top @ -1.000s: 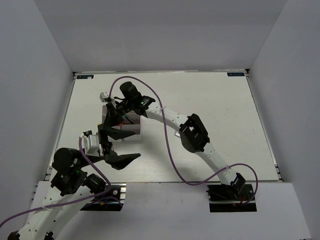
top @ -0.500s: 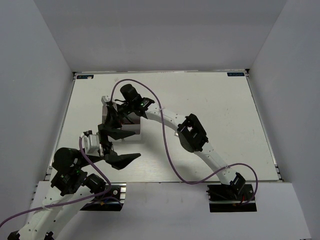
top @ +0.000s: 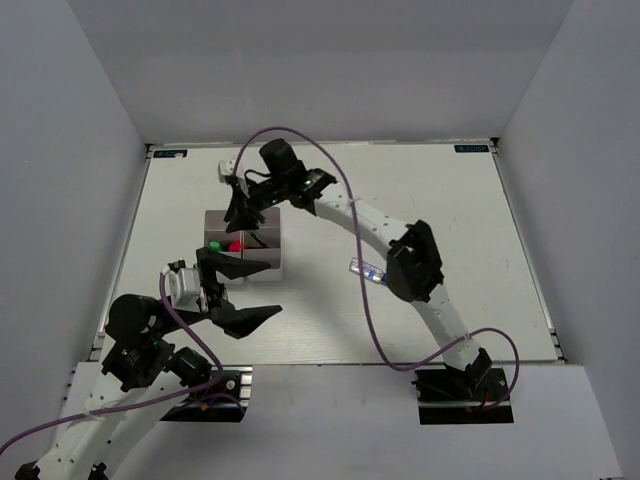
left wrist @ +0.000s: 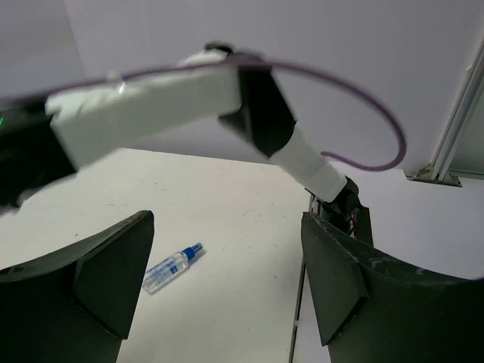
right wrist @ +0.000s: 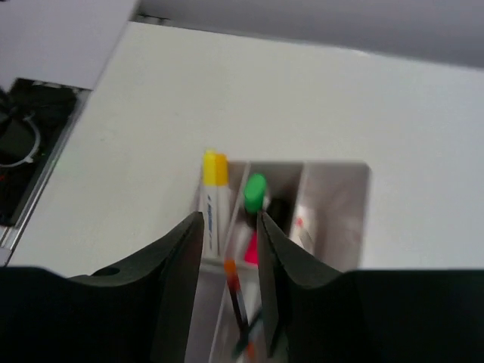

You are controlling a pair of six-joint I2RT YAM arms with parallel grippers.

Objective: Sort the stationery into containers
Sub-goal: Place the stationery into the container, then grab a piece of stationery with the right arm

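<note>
The containers (top: 264, 262), joined white bins, stand left of the table's middle. They hold a green-tipped highlighter (top: 214, 245) and a pink-tipped one (top: 235, 244). My right gripper (top: 241, 208) hovers above their far edge, slightly open and empty. In the right wrist view the gripper (right wrist: 229, 221) looks down on the bins (right wrist: 340, 204), with a yellow-capped marker (right wrist: 215, 189), the green tip (right wrist: 255, 189) and a red pen (right wrist: 236, 299) inside. A clear-blue tube (top: 365, 270) lies on the table to the right of the bins. My left gripper (top: 268, 290) is wide open and empty, near the bins' front side.
In the left wrist view the tube (left wrist: 172, 268) lies on the table between my open fingers (left wrist: 113, 280), and the right arm (left wrist: 189, 94) crosses above. White walls (top: 90, 150) enclose the table on three sides.
My right gripper has risen off the bins and moved toward the far side. Its forearm has swung right, uncovering the clear-blue tube. The left arm has not moved.
</note>
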